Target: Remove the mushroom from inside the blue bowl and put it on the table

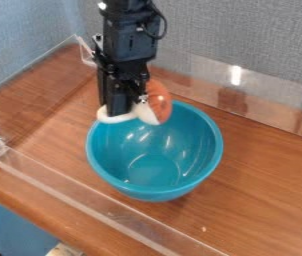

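The black gripper (124,107) hangs over the far left rim of the blue bowl (181,135), shut on the mushroom (153,104). The mushroom lies sideways in the jaws: its orange-brown cap points right and its cream-white stem sticks out at the fingers' lower left. It hovers just above the rim, clear of the bowl's inside, which holds nothing else. The teal bowl sits in the middle of the brown wood-grain table (40,105).
Clear acrylic walls edge the table, one along the front (100,200) and one at the back right (254,85). A grey fabric wall rises behind. Bare tabletop shows to the left of the bowl and to its right.
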Available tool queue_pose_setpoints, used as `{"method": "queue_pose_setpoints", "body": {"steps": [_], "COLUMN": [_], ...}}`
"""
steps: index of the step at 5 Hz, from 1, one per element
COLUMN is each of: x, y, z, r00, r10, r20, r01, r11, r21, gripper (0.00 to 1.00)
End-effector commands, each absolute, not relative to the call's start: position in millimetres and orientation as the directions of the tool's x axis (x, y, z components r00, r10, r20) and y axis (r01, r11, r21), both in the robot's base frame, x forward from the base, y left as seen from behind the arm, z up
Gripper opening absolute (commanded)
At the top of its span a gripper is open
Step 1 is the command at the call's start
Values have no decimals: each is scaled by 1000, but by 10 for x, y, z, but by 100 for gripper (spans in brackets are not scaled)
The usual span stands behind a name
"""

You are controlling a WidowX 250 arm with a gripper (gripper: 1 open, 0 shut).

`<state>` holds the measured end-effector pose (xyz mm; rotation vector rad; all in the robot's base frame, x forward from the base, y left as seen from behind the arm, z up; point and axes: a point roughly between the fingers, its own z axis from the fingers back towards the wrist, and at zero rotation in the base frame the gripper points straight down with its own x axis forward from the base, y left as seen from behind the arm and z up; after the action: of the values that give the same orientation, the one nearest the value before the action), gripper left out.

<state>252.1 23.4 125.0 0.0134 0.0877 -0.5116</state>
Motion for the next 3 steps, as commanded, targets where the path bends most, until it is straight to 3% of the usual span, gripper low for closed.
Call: {"method": "queue_pose_setpoints", "body": {"steps": [1, 3], "x": [2526, 2517], "y": [278, 299], "z": [1456, 1507], "r00": [878, 879], "r10": [-478, -477], "r20": [-20, 2], "r01": [479, 477], "r11": [878, 879], "r21": [25, 23], "gripper": [0, 0]}}
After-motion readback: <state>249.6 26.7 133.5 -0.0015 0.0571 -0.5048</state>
